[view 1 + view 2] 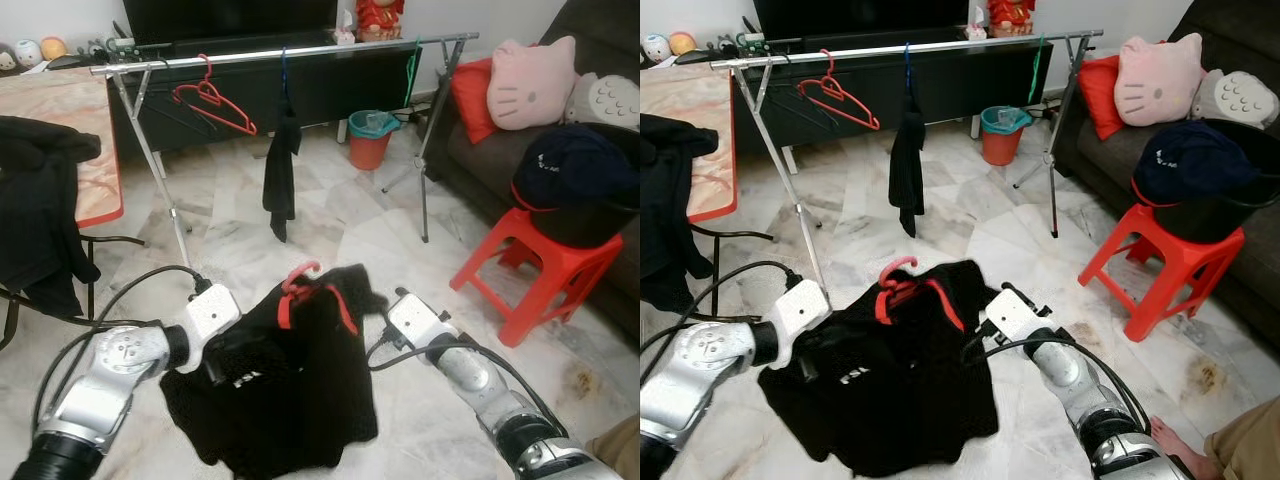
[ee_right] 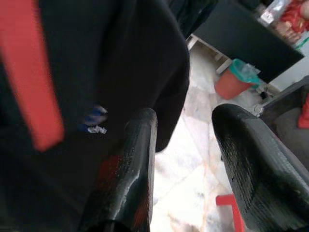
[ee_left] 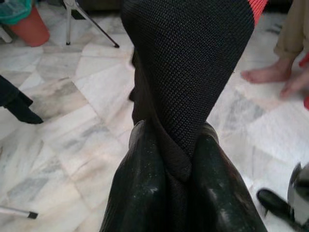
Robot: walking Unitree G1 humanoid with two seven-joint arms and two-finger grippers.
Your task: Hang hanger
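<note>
A black garment (image 1: 290,400) on a red hanger (image 1: 300,290) is held up over the floor between my two grippers, the hanger's hook pointing up. My left gripper (image 1: 225,362) is shut on the garment's left side; in the left wrist view its fingers (image 3: 145,193) pinch a fold of black fabric. At the garment's right edge is my right gripper (image 1: 374,338). In the right wrist view it (image 2: 186,121) stands open, with the cloth against one finger and floor showing in the gap. The drying rack's rail (image 1: 280,55) runs across the room ahead.
On the rail hang another red hanger (image 1: 215,100), a black cloth (image 1: 282,170) and a green hanger (image 1: 412,65). A red stool (image 1: 540,265) with a black bucket (image 1: 590,215) stands right, by the sofa. An orange bin (image 1: 368,140) sits behind the rack. A person's foot (image 1: 1175,435) is near right.
</note>
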